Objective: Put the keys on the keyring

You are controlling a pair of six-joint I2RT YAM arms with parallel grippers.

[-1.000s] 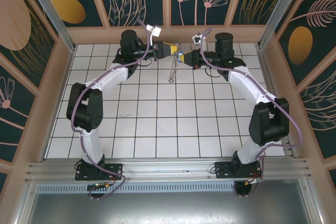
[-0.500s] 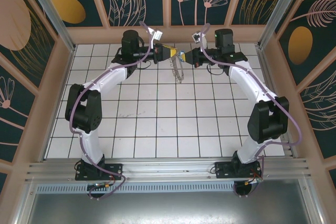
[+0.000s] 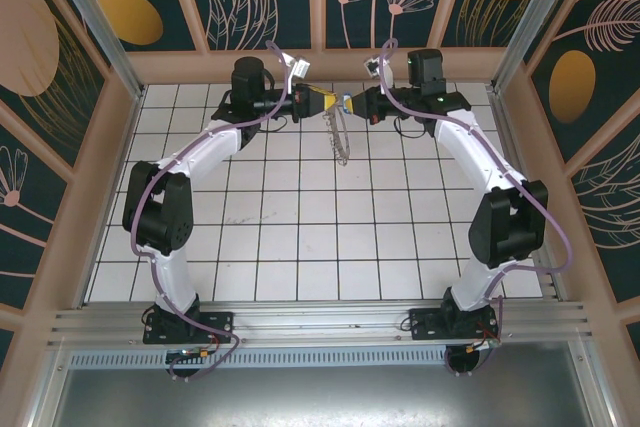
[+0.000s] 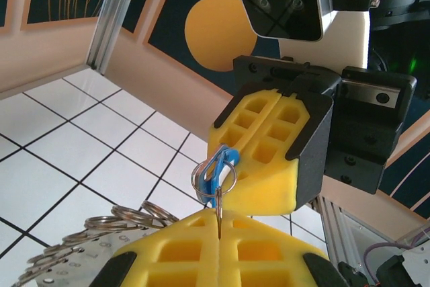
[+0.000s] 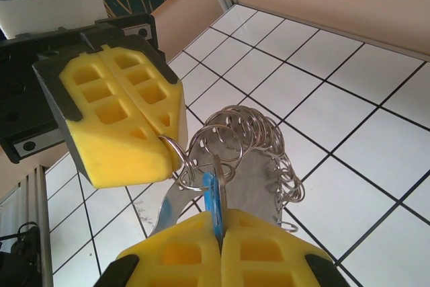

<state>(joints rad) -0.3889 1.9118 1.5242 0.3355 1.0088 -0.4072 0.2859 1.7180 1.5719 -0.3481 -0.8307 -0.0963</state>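
Right wrist view, right gripper (image 5: 220, 231) jaws clamped on keys (image 5: 211, 196), left gripper (image 5: 160, 134) pinching keyring (image 5: 263, 154).

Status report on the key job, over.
Left end effector shut on ring-lined silver strap keyring. Right end effector shut on blue-headed metal keys. Tips nearly together, mid-air. Nothing in the way.

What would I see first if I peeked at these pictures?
At the far side of the white tiled table, the left end effector and the right end effector meet nose to nose, both bright yellow. The right one pinches the keys by their blue bit. The keyring, thick with shiny metal rings, hangs under them, with one ring caught in the left one.
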